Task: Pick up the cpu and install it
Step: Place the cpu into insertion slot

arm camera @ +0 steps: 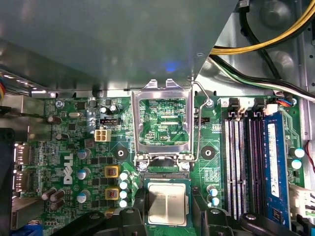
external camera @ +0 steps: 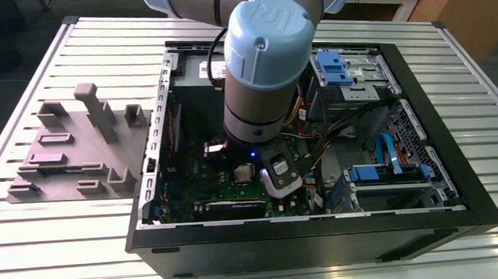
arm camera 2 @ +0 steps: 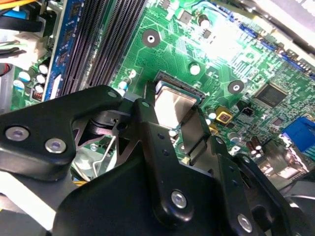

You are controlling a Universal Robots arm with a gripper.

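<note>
A: Going from the exterior view's left: the grey fixture (external camera: 83, 151) sits on the slatted table (external camera: 33, 247), then comes the open computer case (external camera: 314, 238) with the arm (external camera: 262, 68) reaching down into it. Where's the cpu?

B: The cpu (arm camera: 168, 204) lies flat in the socket on the green motherboard (arm camera: 74, 142), top face up. It's square, so no long axis to name. The open load frame (arm camera: 163, 123) stands just beside it.

A: What's hard to see?

B: In the second wrist view the black fingers (arm camera 2: 162, 147) cover part of the chip (arm camera 2: 173, 105). In the exterior view the arm hides part of the motherboard.

A: Its look?

B: Dull silver-grey metal lid, thin blue-green rim.

A: And the gripper (arm camera: 168, 216)?

B: Its fingers flank the chip on two sides; they seem to pinch it, though I can't tell for sure.
</note>
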